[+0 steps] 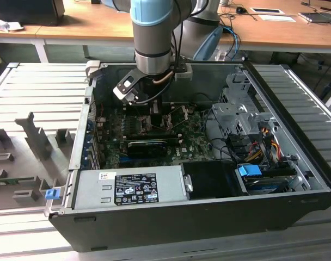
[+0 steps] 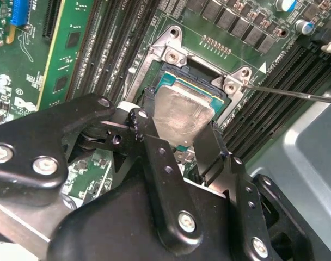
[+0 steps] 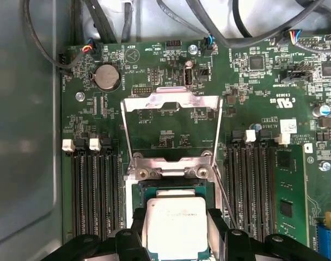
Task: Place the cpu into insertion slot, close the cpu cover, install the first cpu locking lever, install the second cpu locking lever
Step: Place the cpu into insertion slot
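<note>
Clasping the cpu (image 2: pixel 183 111) at the insertion slot (image 2: pixel 179 72), the hand (image 2: pixel 181 118)

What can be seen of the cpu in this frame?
The cpu is a small, flat square chip with a dull grey metal top and a thin green edge. The hand grips it, with black fingers against two opposite sides. It lies over the insertion slot on the green motherboard; whether it is fully seated cannot be told. The cpu cover is swung open beyond it, not touching it.
</note>
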You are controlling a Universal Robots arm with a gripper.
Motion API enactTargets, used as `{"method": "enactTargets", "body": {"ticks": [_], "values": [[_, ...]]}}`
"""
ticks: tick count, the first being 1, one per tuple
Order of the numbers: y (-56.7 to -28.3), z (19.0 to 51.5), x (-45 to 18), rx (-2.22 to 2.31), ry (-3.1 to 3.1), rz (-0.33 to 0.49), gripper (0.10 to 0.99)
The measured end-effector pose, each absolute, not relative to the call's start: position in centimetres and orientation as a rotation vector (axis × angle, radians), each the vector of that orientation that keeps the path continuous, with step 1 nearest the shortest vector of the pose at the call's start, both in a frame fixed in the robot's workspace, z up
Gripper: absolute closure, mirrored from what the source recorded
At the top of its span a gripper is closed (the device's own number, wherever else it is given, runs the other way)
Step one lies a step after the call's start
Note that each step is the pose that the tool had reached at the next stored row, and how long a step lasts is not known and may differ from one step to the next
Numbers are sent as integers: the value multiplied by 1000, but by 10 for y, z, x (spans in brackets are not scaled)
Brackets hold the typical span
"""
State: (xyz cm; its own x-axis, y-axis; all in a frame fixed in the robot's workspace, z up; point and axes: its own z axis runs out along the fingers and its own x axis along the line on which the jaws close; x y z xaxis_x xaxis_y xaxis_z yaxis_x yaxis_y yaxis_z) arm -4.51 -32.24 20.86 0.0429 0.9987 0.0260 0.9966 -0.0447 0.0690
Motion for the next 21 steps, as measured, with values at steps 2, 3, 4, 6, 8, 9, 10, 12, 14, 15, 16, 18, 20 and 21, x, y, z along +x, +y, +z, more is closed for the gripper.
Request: {"method": "enactTargets", "body": {"ticks": [2, 3, 4, 6, 8, 9, 10, 12, 14, 15, 16, 18, 20, 21], "values": [[-322, 207, -45, 2247, 2147, 103, 557], [-322, 207, -45, 2247, 2147, 103, 557], [-322, 206, -45, 2246, 2147, 102, 557], [-321, 205, -45, 2246, 2147, 102, 557], [-321, 203, -45, 2246, 2147, 101, 557], [-321, 203, -45, 2246, 2147, 101, 557], [-321, 203, -45, 2246, 2147, 101, 557], [-321, 203, -45, 2246, 2147, 101, 557], [-321, 203, -45, 2246, 2147, 101, 545], [-321, 203, -45, 2246, 2147, 101, 545], [-321, 203, -44, 2246, 2147, 101, 482], [-320, 203, -44, 2248, 2149, 106, 482], [-320, 203, -44, 2249, 2149, 108, 482], [-320, 203, -44, 2249, 2149, 108, 482]]}}
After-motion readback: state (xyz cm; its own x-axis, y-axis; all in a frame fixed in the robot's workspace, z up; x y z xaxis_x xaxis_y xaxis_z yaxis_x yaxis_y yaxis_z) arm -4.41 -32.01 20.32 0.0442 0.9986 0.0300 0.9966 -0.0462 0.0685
